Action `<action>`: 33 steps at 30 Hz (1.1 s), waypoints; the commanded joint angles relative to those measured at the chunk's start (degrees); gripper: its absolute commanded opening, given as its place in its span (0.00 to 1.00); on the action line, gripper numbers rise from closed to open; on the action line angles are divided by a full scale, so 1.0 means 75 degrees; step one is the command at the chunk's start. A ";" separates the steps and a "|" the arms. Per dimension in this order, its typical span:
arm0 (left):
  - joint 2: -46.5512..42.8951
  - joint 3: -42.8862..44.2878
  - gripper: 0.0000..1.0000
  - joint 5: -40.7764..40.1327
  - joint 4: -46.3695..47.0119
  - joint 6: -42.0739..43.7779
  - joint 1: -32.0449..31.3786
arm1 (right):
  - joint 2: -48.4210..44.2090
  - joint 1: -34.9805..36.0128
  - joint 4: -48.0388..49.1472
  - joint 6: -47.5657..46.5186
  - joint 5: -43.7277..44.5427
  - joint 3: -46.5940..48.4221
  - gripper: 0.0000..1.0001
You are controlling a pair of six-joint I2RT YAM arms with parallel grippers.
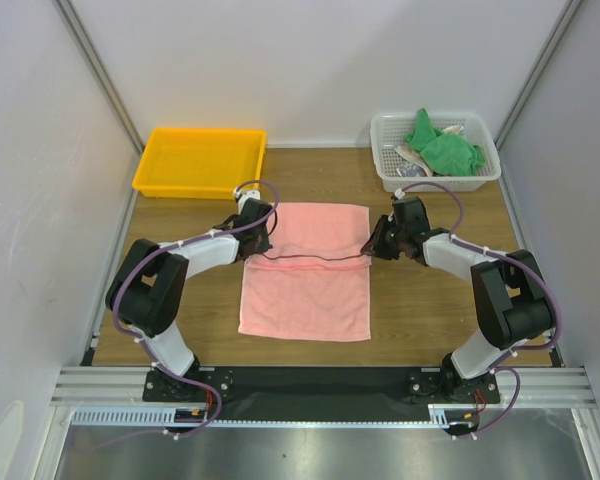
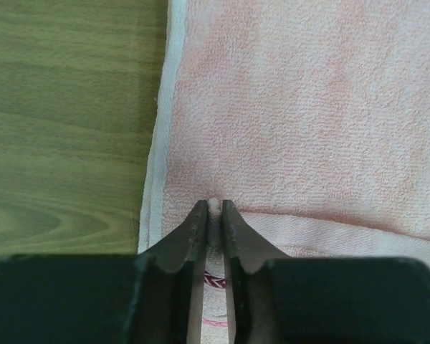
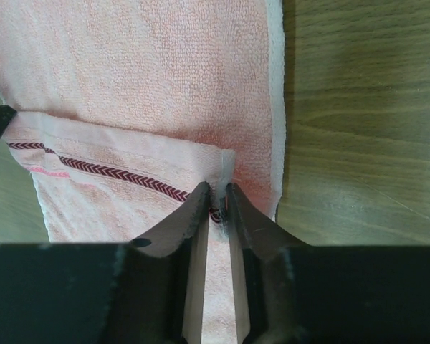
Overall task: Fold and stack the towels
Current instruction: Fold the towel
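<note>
My left jaws and right jaws sit pinched narrow on the side edges of the pink towel (image 1: 305, 300), mid counter (image 1: 420, 310) — thin bites. If one corner slips as I lift, the fold skews — green towels (image 1: 445, 150) lie far right.

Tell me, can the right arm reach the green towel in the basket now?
Likely yes once freed: the green towel lies in the open basket just beyond the right arm, nothing between, but its jaws are pinching the pink towel.
</note>
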 commanded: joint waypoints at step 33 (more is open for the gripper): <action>-0.4938 -0.2403 0.00 -0.0477 -0.1114 -0.0359 -0.0917 | -0.3834 0.0331 -0.0275 -0.0417 -0.0389 -0.1851 0.00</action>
